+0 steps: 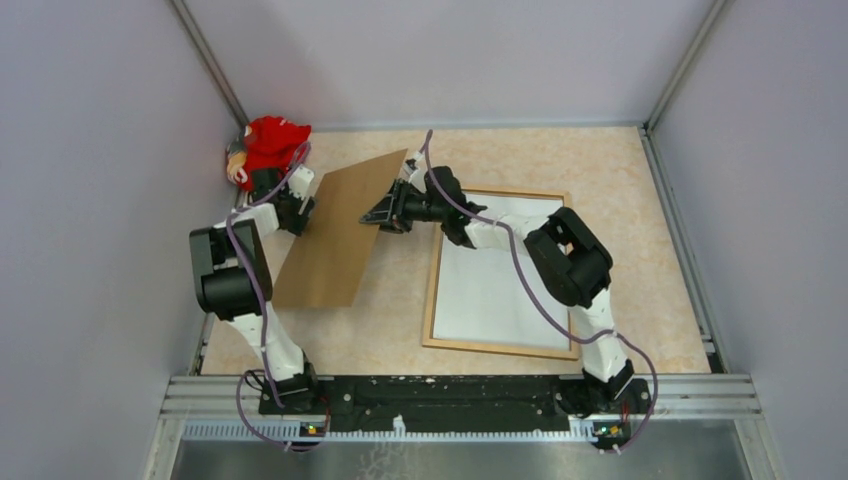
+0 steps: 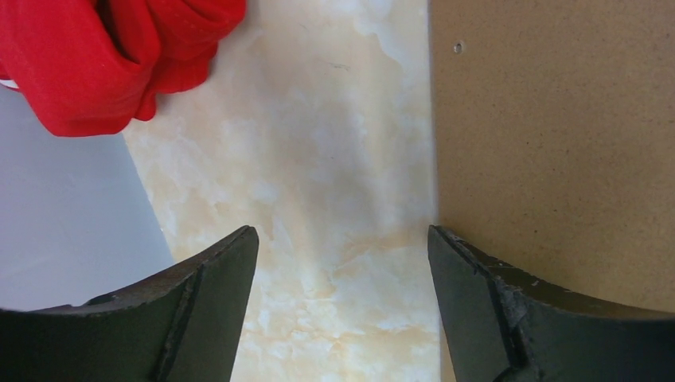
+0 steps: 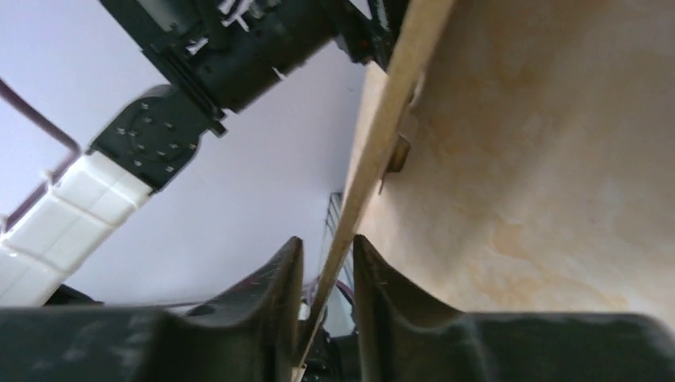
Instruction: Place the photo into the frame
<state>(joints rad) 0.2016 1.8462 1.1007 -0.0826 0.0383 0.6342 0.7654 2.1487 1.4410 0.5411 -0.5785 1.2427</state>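
right tool (image 1: 385, 213) at tilted board (image 1: 335, 235) | photo (image 1: 495, 290) inside frame (image 1: 432, 300)

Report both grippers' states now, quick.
Left gripper: open, holding nothing.
Right gripper: closed on the edge of the cardboard backing board.

No writing, label, brand or number can be read on the frame (image 1: 500, 349), backing board (image 1: 335, 235) or red cloth (image 1: 272, 140).

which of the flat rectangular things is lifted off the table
The brown cardboard board: it stands tilted, one edge pinched in the right pincer. The wooden frame and the white sheet inside it lie flat.
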